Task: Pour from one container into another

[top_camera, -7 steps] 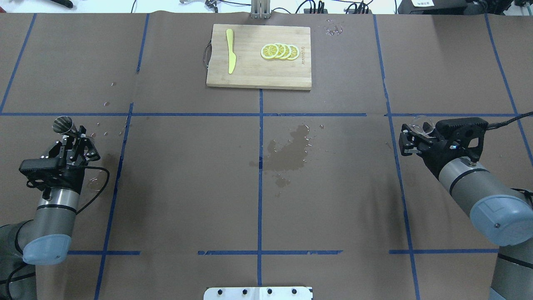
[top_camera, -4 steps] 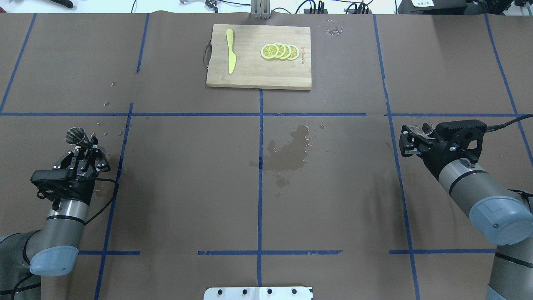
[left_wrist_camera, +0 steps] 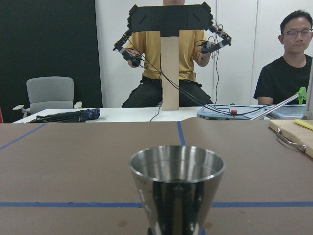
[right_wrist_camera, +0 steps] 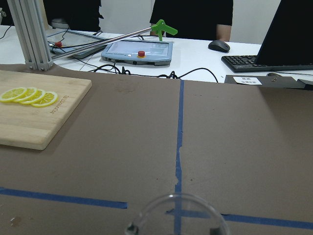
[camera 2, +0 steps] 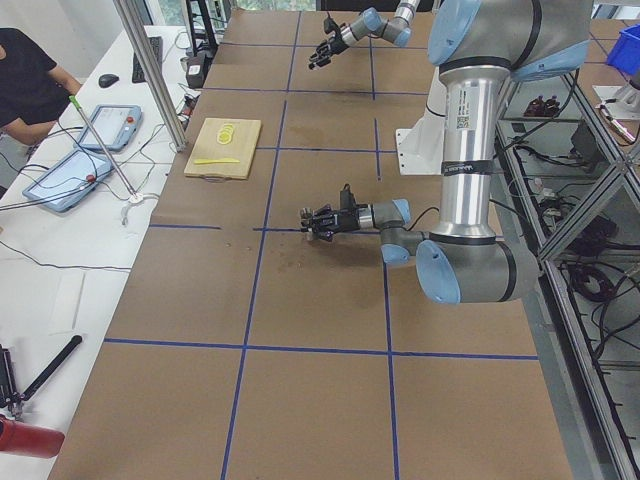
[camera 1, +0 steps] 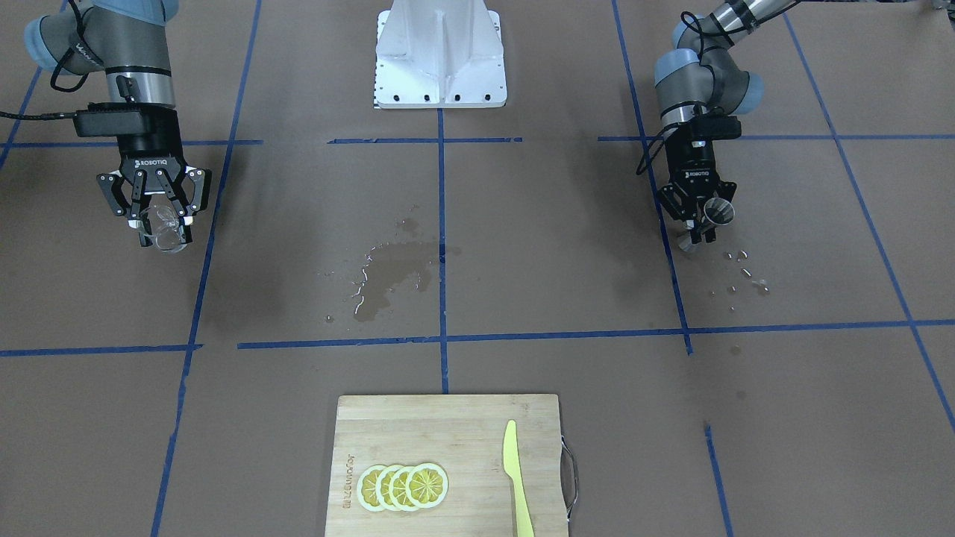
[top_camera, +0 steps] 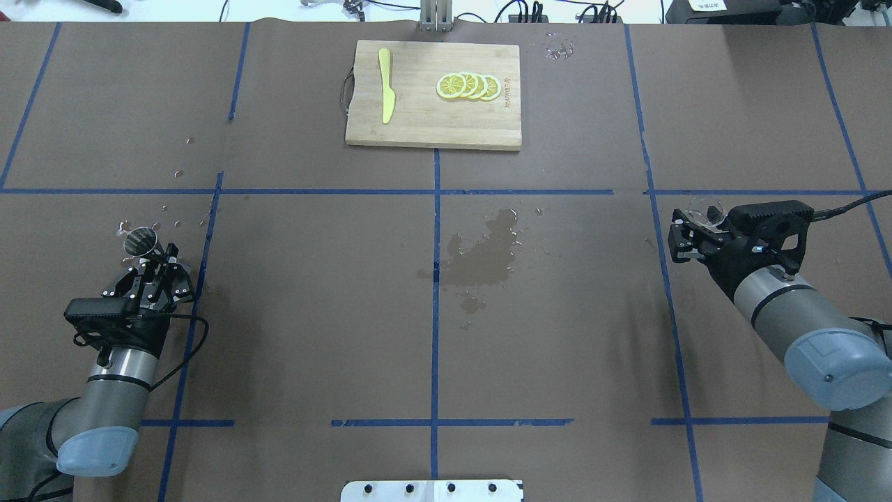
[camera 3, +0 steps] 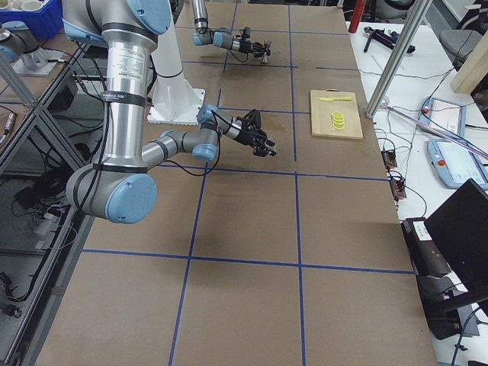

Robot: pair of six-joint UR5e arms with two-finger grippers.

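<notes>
A steel cup (left_wrist_camera: 176, 186) stands upright in my left gripper (top_camera: 148, 259), which is shut on it low over the table's left side; the cup's open mouth (top_camera: 139, 240) faces up. From the front, that gripper (camera 1: 703, 224) and steel cup (camera 1: 719, 212) hang just above scattered droplets. My right gripper (top_camera: 693, 223) is shut on a clear glass (top_camera: 704, 208) at the table's right side. The glass (camera 1: 160, 222) sits between the right gripper's (camera 1: 160, 233) fingers. Only the glass's rim (right_wrist_camera: 177, 196) shows in the right wrist view. I cannot tell whether either container holds liquid.
A wooden cutting board (top_camera: 432, 125) with lemon slices (top_camera: 468, 86) and a yellow knife (top_camera: 385, 87) lies at the far middle. A wet patch (top_camera: 484, 254) darkens the table's centre. Water drops (camera 1: 750, 280) lie near the left gripper. People sit beyond the far edge.
My left arm has pulled back toward the robot and a little to the right, carrying the steel cup along. The right arm and its glass have barely shifted.
</notes>
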